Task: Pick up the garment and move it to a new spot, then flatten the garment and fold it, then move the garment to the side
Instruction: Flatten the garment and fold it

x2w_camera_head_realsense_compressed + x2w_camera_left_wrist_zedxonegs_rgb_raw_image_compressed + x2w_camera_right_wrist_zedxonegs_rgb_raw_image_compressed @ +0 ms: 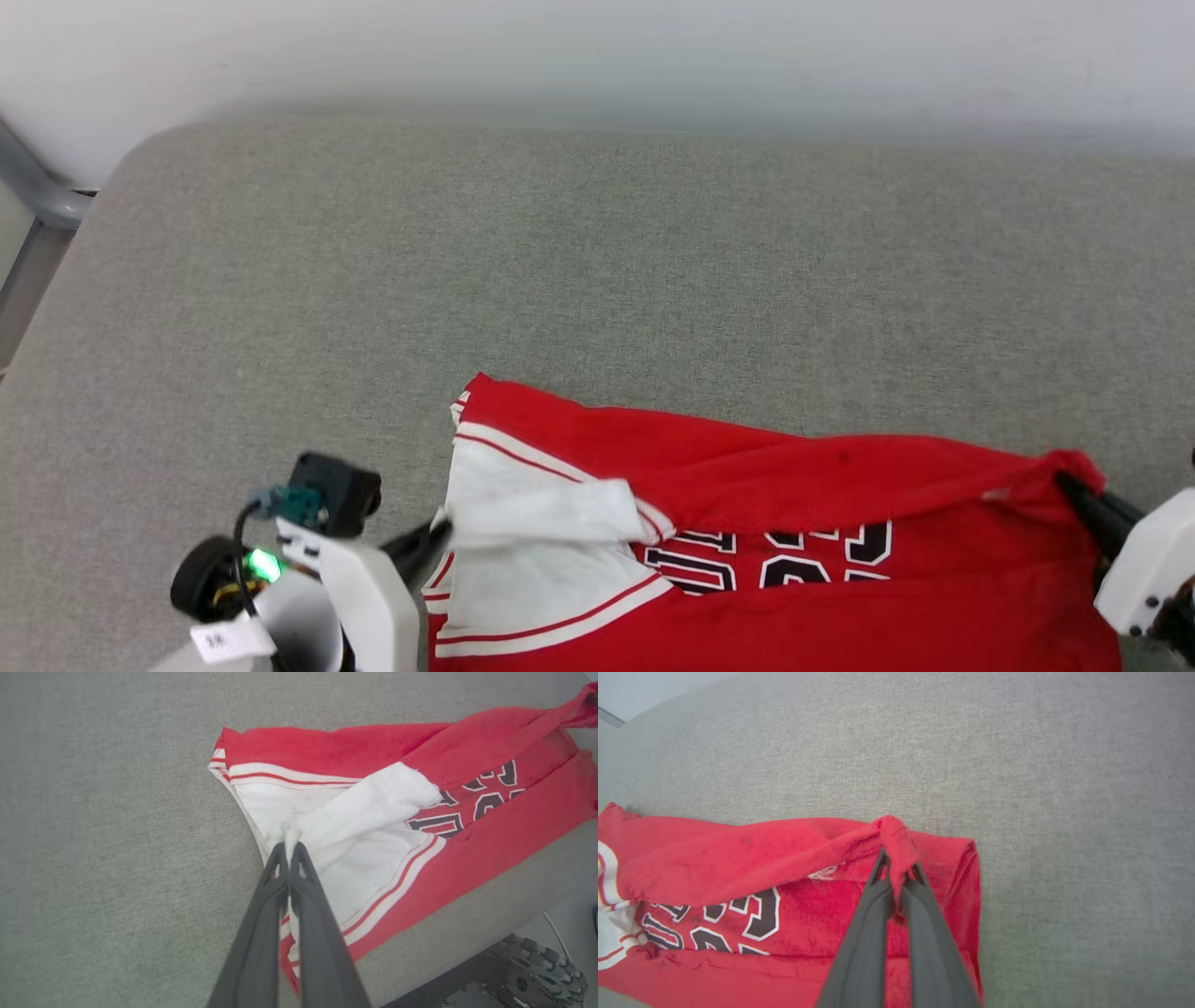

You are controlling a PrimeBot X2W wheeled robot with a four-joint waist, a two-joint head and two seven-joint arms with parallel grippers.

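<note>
Left gripper (290,845) and right gripper (897,864) (fingers pressed together) each pinch the garment (840,485); right tips seemingly cloth-covered.

light: bright, even, diffuse for you | shadows: soft, faint | focus: your head view's plain pale wall (597,47) looks blurred

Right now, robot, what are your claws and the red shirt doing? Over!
Both shut: left claw pinching shirt's white sleeve, right claw pinching red corner. Shirt rumpled on grey cushion. Nothing in the way.
</note>
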